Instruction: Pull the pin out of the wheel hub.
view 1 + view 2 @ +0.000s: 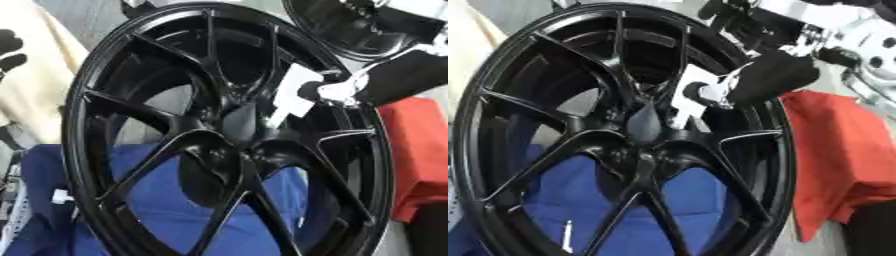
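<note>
A large black spoked wheel (131,125) stands upright and fills both views, with its hub (647,125) near the middle. A white pin (291,92) juts from the hub's upper right side, and its thin lower end reaches toward the hub. My right hand (767,75), black with silver joints, comes in from the upper right. One dark fingertip (697,91) lies against the pin's white head, and the hand is closed on it. Other fingers show above it at the upper right. My left hand shows only as dark fingers at the upper left edge.
Blue cloth (166,200) lies behind and under the wheel. Red cloth (842,160) is bunched at the right. A second dark rim (359,25) stands at the top right, cream fabric (35,90) at the left. My left hand's dark fingers show at the left edge.
</note>
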Motion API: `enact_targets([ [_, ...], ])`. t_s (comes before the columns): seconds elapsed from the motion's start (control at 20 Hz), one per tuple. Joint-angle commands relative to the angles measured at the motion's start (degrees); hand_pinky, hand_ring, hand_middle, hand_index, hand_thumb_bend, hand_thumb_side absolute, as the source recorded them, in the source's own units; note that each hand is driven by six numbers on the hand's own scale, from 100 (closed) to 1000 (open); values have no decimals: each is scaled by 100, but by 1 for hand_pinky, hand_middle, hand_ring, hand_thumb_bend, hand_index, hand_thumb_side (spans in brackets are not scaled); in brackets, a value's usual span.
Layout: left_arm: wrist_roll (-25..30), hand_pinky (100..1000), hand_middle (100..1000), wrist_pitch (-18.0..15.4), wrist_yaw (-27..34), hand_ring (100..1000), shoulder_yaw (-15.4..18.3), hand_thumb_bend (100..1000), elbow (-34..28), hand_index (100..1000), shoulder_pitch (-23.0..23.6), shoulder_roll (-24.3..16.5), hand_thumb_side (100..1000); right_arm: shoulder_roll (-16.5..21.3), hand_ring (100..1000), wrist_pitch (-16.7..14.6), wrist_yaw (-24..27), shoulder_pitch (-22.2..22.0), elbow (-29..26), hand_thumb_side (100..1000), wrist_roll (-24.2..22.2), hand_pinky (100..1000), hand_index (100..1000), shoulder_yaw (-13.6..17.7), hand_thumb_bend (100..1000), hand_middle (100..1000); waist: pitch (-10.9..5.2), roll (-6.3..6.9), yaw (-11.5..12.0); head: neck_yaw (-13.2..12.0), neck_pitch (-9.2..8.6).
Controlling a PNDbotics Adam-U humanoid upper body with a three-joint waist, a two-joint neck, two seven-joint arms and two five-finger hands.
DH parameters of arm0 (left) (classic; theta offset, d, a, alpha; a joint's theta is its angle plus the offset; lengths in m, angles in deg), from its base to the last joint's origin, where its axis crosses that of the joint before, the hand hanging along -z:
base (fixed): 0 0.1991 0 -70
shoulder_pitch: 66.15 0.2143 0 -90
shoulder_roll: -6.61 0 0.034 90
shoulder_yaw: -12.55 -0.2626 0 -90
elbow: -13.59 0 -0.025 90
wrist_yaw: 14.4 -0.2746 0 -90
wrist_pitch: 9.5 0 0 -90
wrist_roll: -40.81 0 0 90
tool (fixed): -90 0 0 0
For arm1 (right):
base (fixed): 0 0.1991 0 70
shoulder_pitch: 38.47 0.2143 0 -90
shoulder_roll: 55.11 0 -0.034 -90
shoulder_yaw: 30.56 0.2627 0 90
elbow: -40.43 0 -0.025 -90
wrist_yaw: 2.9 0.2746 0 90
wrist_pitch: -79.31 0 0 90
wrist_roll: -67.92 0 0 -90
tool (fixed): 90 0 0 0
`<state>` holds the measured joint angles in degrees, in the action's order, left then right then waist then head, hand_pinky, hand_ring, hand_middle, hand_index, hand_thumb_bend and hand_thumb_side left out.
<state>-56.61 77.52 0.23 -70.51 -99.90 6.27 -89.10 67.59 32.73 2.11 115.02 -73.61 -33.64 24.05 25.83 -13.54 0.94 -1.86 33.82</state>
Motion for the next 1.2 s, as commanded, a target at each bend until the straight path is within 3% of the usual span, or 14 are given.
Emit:
enact_targets([
  [0.05,4,819,685,23,-15,791,9,100,-110,780,-18,-33,700,83,898,36,83,81,-56,273,52,768,897,27,491,788,-107,59,5,30,-11],
  [0.45,9,819,685,25,-42,792,5,100,-110,780,-26,-16,700,54,887,231,252,43,-56,303,210,758,894,-61,450,780,-20,59,40,74,-42],
  [1.2,30,820,685,33,-98,792,-9,100,-110,780,-49,13,712,126,896,337,482,-154,-56,291,447,773,897,-126,477,790,146,59,101,129,-122],
])
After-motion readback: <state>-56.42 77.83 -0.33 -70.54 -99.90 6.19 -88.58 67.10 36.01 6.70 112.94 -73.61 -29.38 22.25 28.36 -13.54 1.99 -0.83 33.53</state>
